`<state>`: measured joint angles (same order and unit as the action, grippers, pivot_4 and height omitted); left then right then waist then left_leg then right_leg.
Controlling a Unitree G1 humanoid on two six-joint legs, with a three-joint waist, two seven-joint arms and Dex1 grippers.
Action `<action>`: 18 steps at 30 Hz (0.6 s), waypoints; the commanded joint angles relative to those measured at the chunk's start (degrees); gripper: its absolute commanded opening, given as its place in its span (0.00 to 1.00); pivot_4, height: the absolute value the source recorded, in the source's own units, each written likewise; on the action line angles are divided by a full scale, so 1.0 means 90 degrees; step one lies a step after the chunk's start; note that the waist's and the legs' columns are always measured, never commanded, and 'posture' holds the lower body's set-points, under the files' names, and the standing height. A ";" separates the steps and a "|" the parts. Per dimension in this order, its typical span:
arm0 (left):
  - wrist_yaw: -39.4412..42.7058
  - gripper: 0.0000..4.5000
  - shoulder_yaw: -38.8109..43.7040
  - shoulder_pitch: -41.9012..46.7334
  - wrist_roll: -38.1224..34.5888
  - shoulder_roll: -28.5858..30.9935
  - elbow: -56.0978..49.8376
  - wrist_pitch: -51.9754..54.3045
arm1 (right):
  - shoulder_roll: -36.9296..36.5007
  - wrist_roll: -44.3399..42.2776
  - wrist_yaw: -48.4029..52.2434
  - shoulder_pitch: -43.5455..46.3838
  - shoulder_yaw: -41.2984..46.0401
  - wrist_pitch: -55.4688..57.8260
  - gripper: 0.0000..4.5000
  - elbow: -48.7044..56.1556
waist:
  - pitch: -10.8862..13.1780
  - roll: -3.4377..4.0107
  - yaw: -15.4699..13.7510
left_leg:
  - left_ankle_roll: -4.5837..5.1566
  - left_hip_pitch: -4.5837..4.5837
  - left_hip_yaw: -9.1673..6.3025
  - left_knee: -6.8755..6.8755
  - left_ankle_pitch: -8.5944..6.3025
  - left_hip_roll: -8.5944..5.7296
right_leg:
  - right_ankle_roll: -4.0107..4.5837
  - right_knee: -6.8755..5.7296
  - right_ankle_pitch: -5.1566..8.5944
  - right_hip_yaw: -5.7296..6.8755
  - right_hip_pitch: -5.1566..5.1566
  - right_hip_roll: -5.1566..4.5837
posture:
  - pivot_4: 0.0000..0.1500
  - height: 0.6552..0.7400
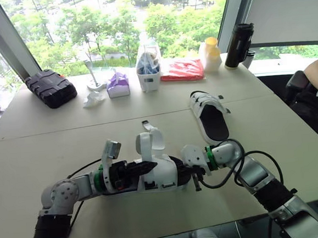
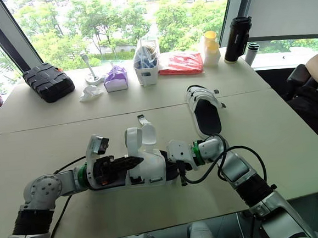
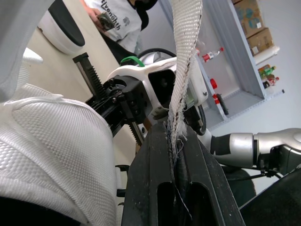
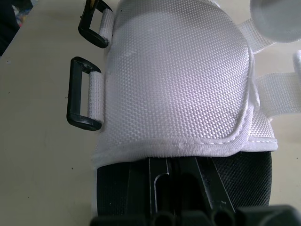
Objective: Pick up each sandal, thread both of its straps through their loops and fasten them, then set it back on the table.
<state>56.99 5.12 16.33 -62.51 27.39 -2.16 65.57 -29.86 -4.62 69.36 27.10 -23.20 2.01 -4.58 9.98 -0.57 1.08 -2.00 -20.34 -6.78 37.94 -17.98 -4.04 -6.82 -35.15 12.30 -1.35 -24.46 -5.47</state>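
At the near middle of the desk [image 1: 51, 144], the robot is working on a white sandal [image 1: 162, 174] that is lying lengthwise between its two arms. The left hand [image 3: 175, 141] is closing its black fingers on the frayed end of one woven strap [image 3: 186, 56] and pinching it tight, so the strap is standing free above the shoe. The right hand [image 4: 175, 165] is coming in from the right, with its fingers drawn together over the black footbed and their tips tucked under the white upper; I cannot tell whether they are pinching anything. Both black loops [image 4: 80, 96] on the side of the upper are sitting empty, so I am judging that neither strap has been threaded and both fastenings are left to do on this shoe. The second sandal [image 1: 210, 120] is resting farther back and to the right on the desk, well apart from the hands. Its straps are lying across its upper, but I cannot tell whether they are fastened, so at best half the job is finished.
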 commanded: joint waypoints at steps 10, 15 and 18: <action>0.0444 0.02 -0.0264 -0.0038 0.0435 0.0053 -0.0173 -0.0466 | -0.0032 0.0245 -0.0006 -0.0139 -0.0201 0.0068 0.00 -0.0043 | 0.0000 0.0000 -0.0001 | 0.0000 0.0000 0.0000 0.0000 0.0000 0.0000 | 0.0000 0.0000 0.0000 0.0000 0.0000 0.0000 | 1.00 1.00; 0.0572 0.02 -0.0351 -0.0139 0.0591 0.0078 -0.0236 -0.0599 | -0.0039 0.0247 -0.0007 -0.0144 -0.0201 0.0069 0.00 -0.0036 | 0.0000 0.0000 -0.0001 | 0.0000 0.0000 0.0000 0.0000 0.0000 0.0000 | 0.0000 0.0000 0.0000 0.0000 0.0000 0.0000 | 1.00 1.00; 0.0657 0.02 -0.0467 -0.0225 0.0876 0.0096 -0.0307 -0.0949 | -0.0043 0.0244 -0.0006 -0.0153 -0.0199 0.0069 0.00 -0.0030 | 0.0000 0.0000 -0.0003 | 0.0000 0.0000 0.0000 0.0000 0.0000 0.0001 | 0.0000 0.0000 0.0000 0.0000 0.0000 -0.0001 | 1.00 1.00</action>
<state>61.67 1.40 14.85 -56.10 27.67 -3.01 59.07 -29.94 -4.59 69.30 27.04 -23.22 2.02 -4.44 9.98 -0.57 1.05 -2.00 -20.34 -6.78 37.94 -17.98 -4.03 -6.82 -35.14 12.30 -1.36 -24.46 -5.47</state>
